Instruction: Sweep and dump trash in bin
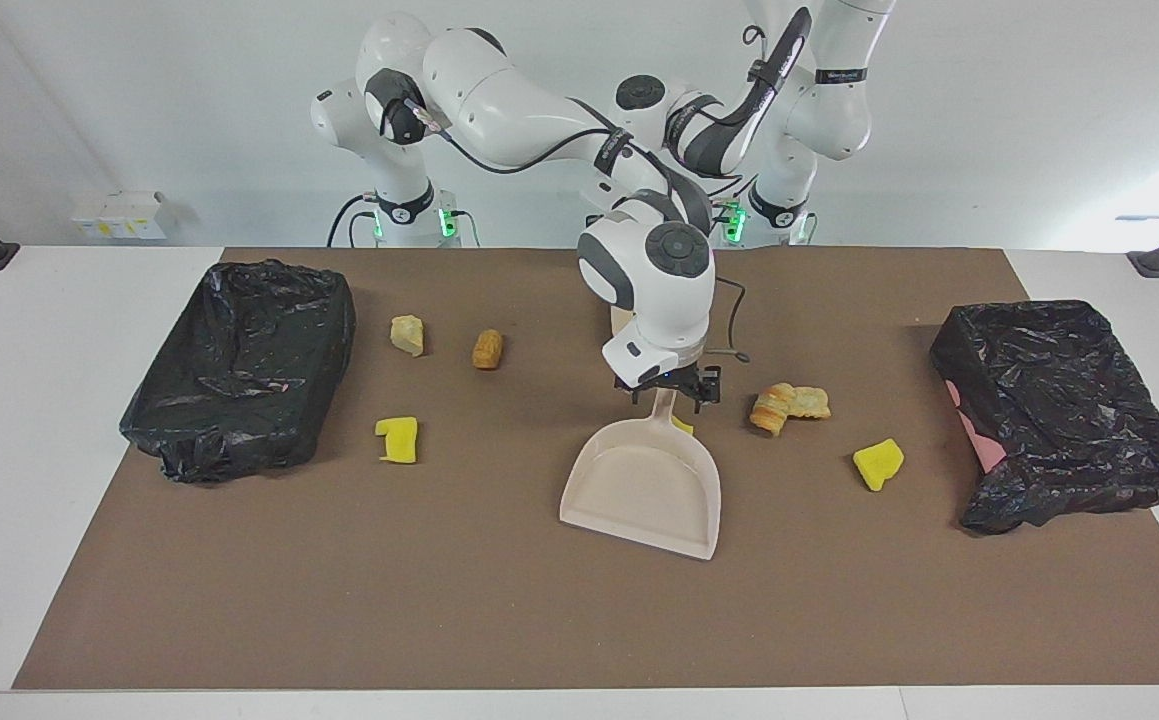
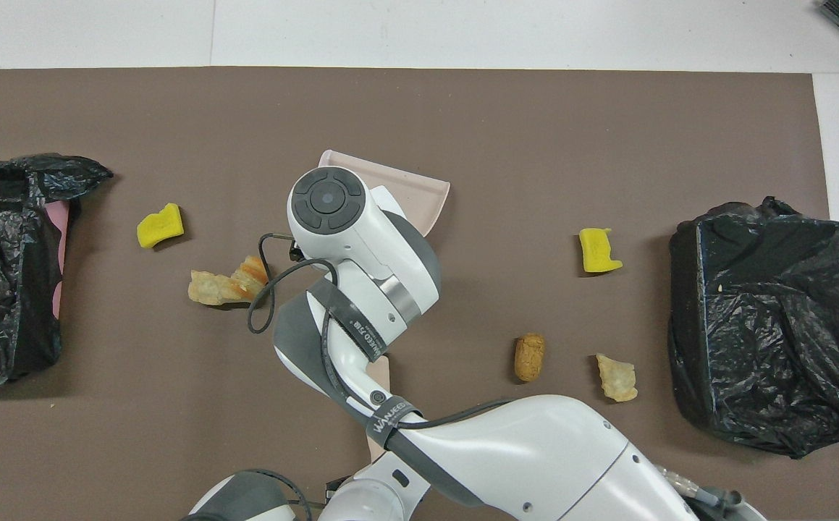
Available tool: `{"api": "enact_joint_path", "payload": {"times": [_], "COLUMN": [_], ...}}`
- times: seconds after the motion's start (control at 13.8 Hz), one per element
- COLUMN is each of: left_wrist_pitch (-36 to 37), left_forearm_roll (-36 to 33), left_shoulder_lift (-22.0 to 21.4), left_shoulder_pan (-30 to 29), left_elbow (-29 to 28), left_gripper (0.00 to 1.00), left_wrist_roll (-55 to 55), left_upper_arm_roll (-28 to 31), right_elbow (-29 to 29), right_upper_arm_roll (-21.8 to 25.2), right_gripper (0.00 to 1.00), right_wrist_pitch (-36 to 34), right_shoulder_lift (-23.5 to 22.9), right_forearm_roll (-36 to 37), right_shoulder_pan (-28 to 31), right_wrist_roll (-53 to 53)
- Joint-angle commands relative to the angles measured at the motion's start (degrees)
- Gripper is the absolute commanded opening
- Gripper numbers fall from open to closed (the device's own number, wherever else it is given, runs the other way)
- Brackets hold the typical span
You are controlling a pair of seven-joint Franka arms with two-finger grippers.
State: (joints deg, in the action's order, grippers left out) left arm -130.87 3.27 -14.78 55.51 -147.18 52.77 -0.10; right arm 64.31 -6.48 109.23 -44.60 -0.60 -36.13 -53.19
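A beige dustpan [image 1: 644,485] lies mid-mat, its handle pointing toward the robots. My right gripper [image 1: 669,390] is low over that handle, open, one finger on each side of it. In the overhead view the right arm hides it, and only the dustpan's [image 2: 419,192] lip shows. Trash lies scattered: yellow chunks [image 1: 397,440] [image 1: 878,464], a bread-like lump [image 1: 789,404], an orange-brown lump [image 1: 487,349] and a tan lump [image 1: 407,334]. A small yellow bit [image 1: 682,425] sits against the handle. My left gripper [image 2: 347,488], close to the robots, is shut on a beige stick [image 2: 381,376].
Two bins lined with black bags stand on the brown mat: one [image 1: 239,360] at the right arm's end, one [image 1: 1059,410] at the left arm's end. The right arm's cable loops near the bread-like lump [image 2: 220,286].
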Motion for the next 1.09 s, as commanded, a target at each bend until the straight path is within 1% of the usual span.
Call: {"api": "enact_joint_path", "payload": {"times": [0.0,0.07,0.15,0.22,0.29,0.36,0.51,0.58,0.8,0.87,1.02], "left_wrist_pitch": [4.20,5.35,6.58,7.90,8.95,10.44,12.91,13.01,13.79,14.58,13.71], "left_forearm_roll": [-1.51,-1.59,-2.12,-3.25,-3.87,-4.05,-6.07,-6.34,-6.43,-6.43,-6.43], "left_shoulder_lift": [-5.26,-5.96,-6.14,-6.49,-7.02,-7.63,-8.77,-8.78,-9.83,-9.75,-9.13], "left_shoulder_pan": [-4.35,-5.58,-7.07,-9.08,-10.84,-12.86,-16.91,-19.36,-26.92,-29.56,-33.17], "left_elbow": [-1.01,-1.09,-1.09,-1.09,-1.09,-1.01,-1.01,-0.92,0.13,1.53,2.50], "left_gripper": [0.00,0.00,0.00,0.00,0.00,0.00,0.00,0.00,0.00,0.00,0.00], "left_wrist_roll": [-3.17,-5.11,-6.96,-8.89,-10.82,-13.28,-17.86,-19.88,-26.98,-29.89,-33.15], "left_upper_arm_roll": [-0.16,-0.25,-0.16,-0.25,-0.25,-0.16,-0.16,-0.16,0.01,0.01,0.01], "right_elbow": [1.61,1.61,1.78,2.04,2.92,3.54,3.54,3.63,4.42,4.59,5.12], "right_upper_arm_roll": [-0.47,-0.47,-0.47,-0.47,-0.47,-0.47,-0.38,-0.38,-0.38,-0.38,-0.47], "right_gripper": [0.99,0.98,0.94,0.87,0.75,0.50,0.15,0.00,0.00,0.00,0.00], "right_wrist_pitch": [1.33,1.51,1.77,1.86,1.77,1.69,1.60,1.08,0.28,0.19,-0.77], "right_shoulder_lift": [0.57,0.48,0.57,0.57,0.66,0.92,1.36,2.14,4.16,5.13,6.98], "right_forearm_roll": [0.24,0.42,0.34,0.42,0.34,0.34,0.42,0.42,-0.36,-0.37,-0.10], "right_shoulder_pan": [0.45,0.88,1.15,1.15,1.24,1.24,1.33,1.50,2.47,2.82,4.04], "right_wrist_roll": [-1.92,-2.01,-2.01,-1.92,-1.92,-1.92,-1.92,-1.75,-1.04,-0.96,2.45]}}
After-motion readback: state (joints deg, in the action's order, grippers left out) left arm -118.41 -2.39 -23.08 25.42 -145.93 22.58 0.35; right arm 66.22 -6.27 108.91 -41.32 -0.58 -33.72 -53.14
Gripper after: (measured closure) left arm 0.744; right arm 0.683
